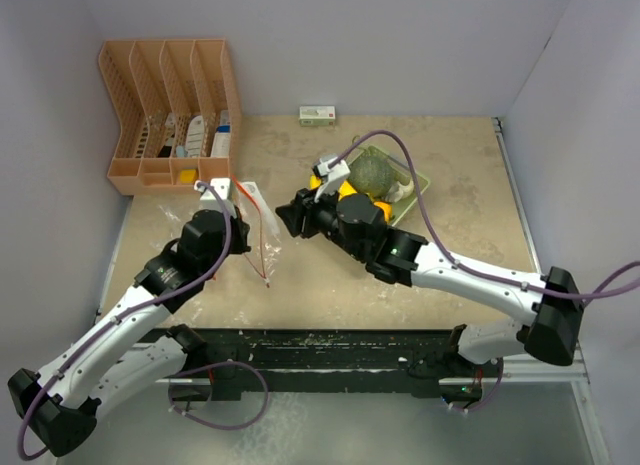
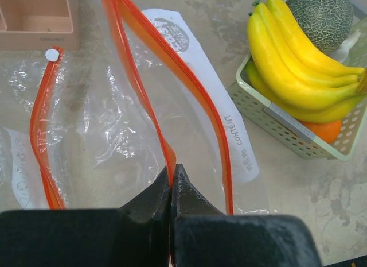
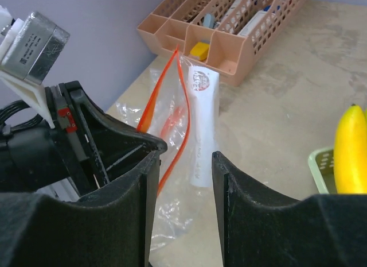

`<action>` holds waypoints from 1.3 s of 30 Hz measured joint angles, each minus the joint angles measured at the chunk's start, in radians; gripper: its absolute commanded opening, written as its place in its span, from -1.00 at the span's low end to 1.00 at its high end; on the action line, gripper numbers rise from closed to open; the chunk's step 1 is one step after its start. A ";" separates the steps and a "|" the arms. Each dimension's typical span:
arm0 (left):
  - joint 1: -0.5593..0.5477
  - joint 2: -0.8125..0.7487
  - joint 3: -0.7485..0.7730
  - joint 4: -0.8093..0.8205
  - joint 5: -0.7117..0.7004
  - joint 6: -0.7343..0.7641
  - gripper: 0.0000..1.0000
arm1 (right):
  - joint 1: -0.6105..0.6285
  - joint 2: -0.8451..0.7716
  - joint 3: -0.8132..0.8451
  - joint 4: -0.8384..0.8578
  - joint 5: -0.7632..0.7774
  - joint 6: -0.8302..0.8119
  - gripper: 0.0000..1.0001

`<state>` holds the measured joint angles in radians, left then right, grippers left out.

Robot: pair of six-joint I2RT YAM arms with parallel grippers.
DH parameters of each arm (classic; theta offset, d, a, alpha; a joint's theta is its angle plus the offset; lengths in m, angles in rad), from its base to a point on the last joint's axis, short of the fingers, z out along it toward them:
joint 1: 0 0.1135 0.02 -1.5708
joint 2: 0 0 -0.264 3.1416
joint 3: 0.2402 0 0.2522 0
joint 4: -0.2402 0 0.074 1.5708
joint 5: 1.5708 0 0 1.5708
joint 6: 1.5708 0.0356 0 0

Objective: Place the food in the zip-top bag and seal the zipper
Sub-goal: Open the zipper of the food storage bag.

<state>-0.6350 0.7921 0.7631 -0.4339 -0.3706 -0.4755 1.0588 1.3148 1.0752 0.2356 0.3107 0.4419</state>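
At the upper left of my top view I see a peach slotted organizer (image 1: 170,110) with small items and a yellow piece (image 1: 186,173). A small white box (image 1: 317,114) lies against the back wall. A pale green mesh basket (image 1: 424,181) sits right of centre on the beige table (image 1: 460,150).

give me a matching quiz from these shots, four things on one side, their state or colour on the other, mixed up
Things:
1 banana bunch
2 melon
3 left tool
4 right tool

States:
a open, gripping nothing
b yellow, lying in the basket
c shut on the orange zipper edge of the zip-top bag
d grey-green, netted skin

Pairs: 1-b, 2-d, 3-c, 4-a
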 measured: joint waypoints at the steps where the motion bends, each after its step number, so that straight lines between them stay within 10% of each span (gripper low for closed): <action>1: 0.000 0.000 0.001 0.000 0.000 0.001 -1.00 | 0.000 0.027 0.023 0.011 -0.017 -0.005 -0.11; 23: 0.000 0.007 0.006 0.029 0.027 0.009 -1.00 | 0.030 0.326 0.231 -0.109 -0.010 0.080 -0.03; 28: 0.000 0.001 0.006 0.029 0.031 0.010 -1.00 | 0.041 0.376 0.267 -0.171 0.077 0.102 -0.22; 32: 0.000 -0.018 0.006 0.025 0.034 0.016 -1.00 | 0.042 0.401 0.269 -0.219 0.148 0.123 -1.00; 39: 0.000 -0.063 0.041 -0.058 -0.001 0.027 -1.00 | 0.042 0.404 0.268 -0.337 0.280 0.177 -1.00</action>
<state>-0.6350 0.7296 0.8043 -0.4915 -0.3717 -0.4488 1.1007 1.7184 1.3434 -0.1017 0.5911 0.6193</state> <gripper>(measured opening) 0.006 0.008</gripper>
